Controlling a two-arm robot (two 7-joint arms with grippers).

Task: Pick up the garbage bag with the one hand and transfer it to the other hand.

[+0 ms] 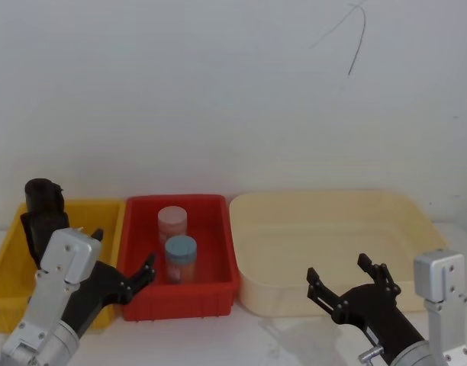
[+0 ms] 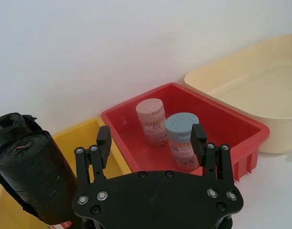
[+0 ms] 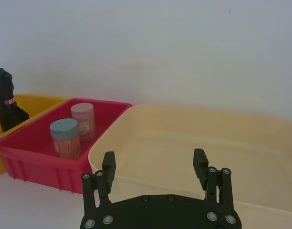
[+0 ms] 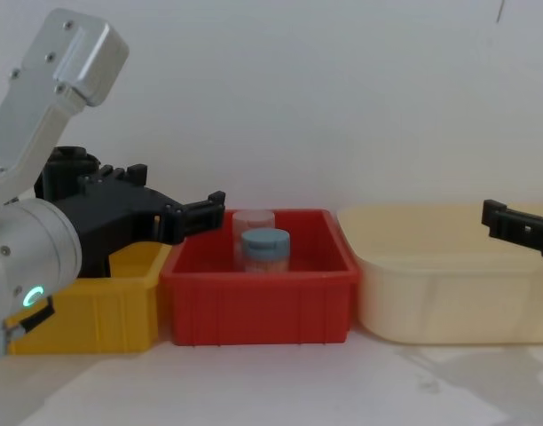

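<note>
Two black rolls stand upright in the yellow bin (image 1: 8, 263) at the far left. The garbage bag (image 2: 34, 176) is the nearer roll in the left wrist view, with a scrap of red-and-white label at its lower end. The second roll (image 2: 12, 125) stands just behind it. From the head the rolls (image 1: 41, 204) show above my left arm. My left gripper (image 1: 123, 252) hovers open and empty in front of the yellow and red bins, right of the rolls and not touching them. My right gripper (image 1: 338, 268) hangs open and empty before the cream tub.
A red bin (image 1: 218, 293) in the middle holds a pink-lidded jar (image 1: 172, 223) and a blue-lidded jar (image 1: 181, 257). A large cream tub (image 1: 252, 293) stands on the right. The bins line up against a white wall, with bare white tabletop in front.
</note>
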